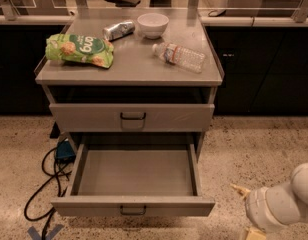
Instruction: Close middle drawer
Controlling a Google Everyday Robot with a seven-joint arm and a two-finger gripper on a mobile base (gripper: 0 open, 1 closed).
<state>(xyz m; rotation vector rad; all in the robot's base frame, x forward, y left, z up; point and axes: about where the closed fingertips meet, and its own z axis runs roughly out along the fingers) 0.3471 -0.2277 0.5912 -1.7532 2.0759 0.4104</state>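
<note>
The middle drawer [94, 205] stands fully open, unclosed; the gripper [248, 210] hangs near right, apart from it, its grip state untellable.

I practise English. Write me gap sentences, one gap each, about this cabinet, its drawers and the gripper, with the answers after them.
The middle drawer stands ____, not yet closed.
The plastic bottle lies on its ____ on the cabinet top.
The white bowl stands next to a metal ____.
The gripper is at the lower ____ corner of the view, apart from the drawer.
Missing words: open, side, can, right.
</note>
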